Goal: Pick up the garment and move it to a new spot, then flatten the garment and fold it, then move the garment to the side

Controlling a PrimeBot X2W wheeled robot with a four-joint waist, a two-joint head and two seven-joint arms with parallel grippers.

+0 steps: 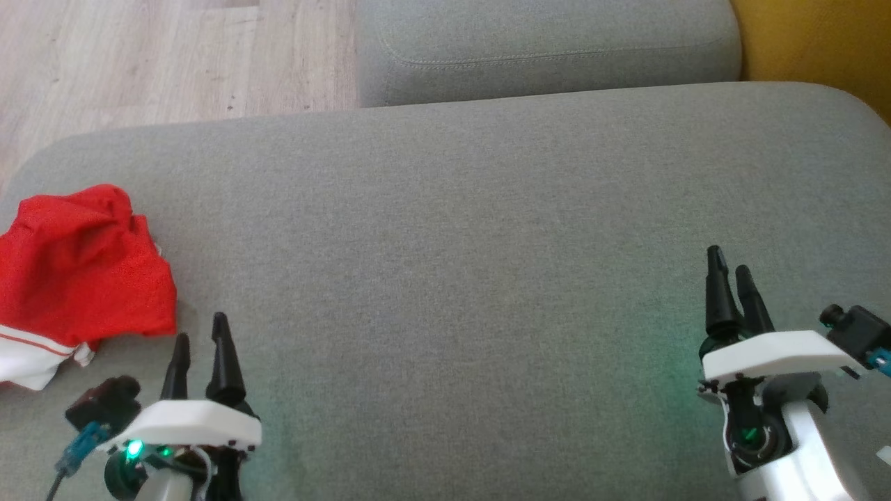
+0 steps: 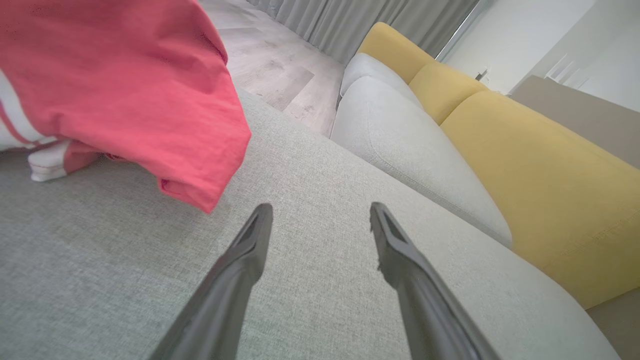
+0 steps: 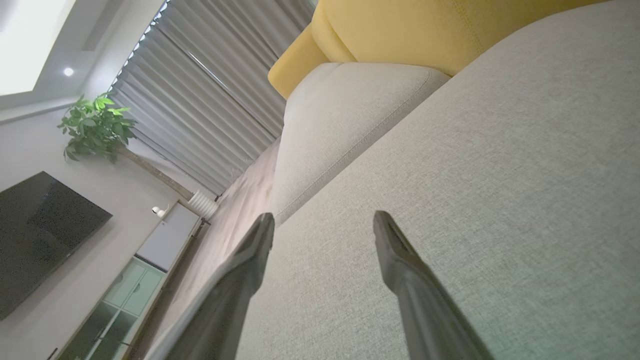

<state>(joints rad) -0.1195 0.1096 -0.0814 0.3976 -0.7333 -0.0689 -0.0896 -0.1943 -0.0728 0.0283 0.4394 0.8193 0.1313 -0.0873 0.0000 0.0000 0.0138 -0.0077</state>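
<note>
The garment (image 1: 80, 268) is red with white trim and thin red stripes, lying crumpled at the left edge of a grey sofa cushion (image 1: 445, 229). In the left wrist view the garment (image 2: 120, 90) hangs into the upper left, just beyond the fingertips. My left gripper (image 1: 202, 334) (image 2: 320, 212) stands open a little right of and below the garment, not touching it, nothing between its fingers. My right gripper (image 1: 729, 261) (image 3: 322, 220) is open over the bare cushion at the right, far from the garment.
A second grey cushion (image 1: 543, 49) lies beyond the one in front, with yellow back cushions (image 2: 540, 170) to the right. Wooden floor (image 1: 167, 56) shows past the cushion's far left edge. Curtains, a plant (image 3: 95, 125) and a dark screen (image 3: 40, 235) stand in the room.
</note>
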